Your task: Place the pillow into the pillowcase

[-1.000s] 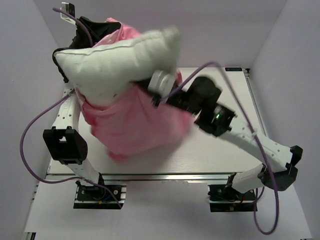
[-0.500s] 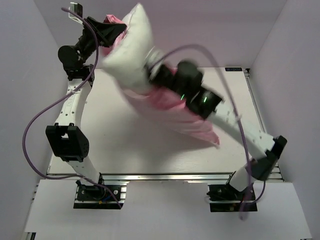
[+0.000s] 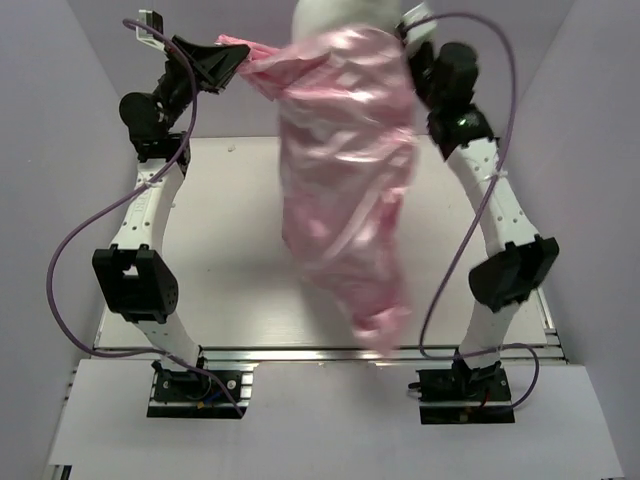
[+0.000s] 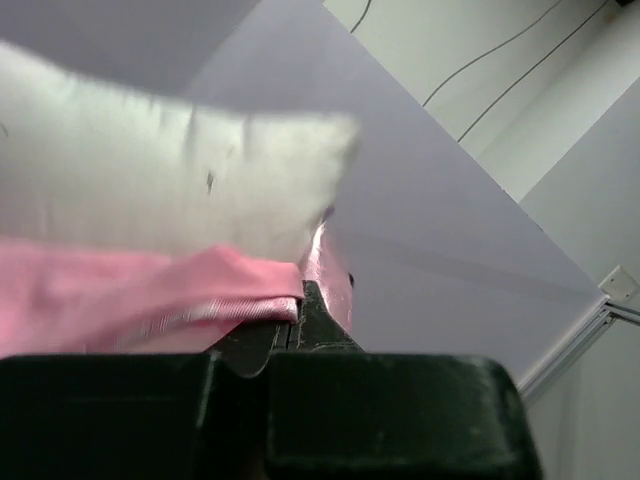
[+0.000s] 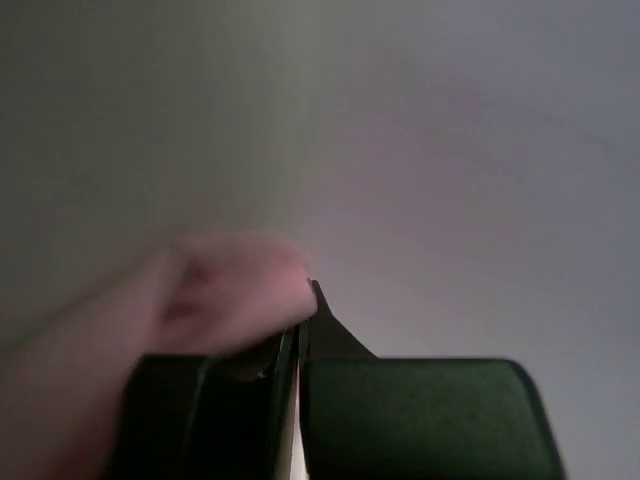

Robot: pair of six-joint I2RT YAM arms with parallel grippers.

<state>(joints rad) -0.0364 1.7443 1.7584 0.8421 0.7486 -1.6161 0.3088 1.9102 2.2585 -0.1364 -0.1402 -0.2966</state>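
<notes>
1. Two pincers, left pincer (image 4: 300,308) and right pincer (image 5: 300,322), both clamped on pillowcase (image 3: 345,180) mouth, raised above far edge of worktop (image 3: 230,250).
2. Pillow (image 4: 150,180) top protrudes; advise a gentle shake, grips tight, to seat it.

place: robotics lab cell | evidence: plain lilac walls (image 3: 40,150) boxing white table (image 3: 230,260), aluminium rail (image 3: 280,353), purple cables (image 3: 48,285)

"What's in your claws?"

"My left gripper (image 3: 236,55) pinches one top corner of the pink pillowcase (image 3: 345,170). My right gripper (image 3: 415,40) is up at the other side, partly hidden by the cloth."

"Where's the pillow (image 3: 330,12)?"

"Only its white top peeks out above the pink. The pillowcase hangs down over the table (image 3: 220,250), and its low end looks blurry."
</notes>
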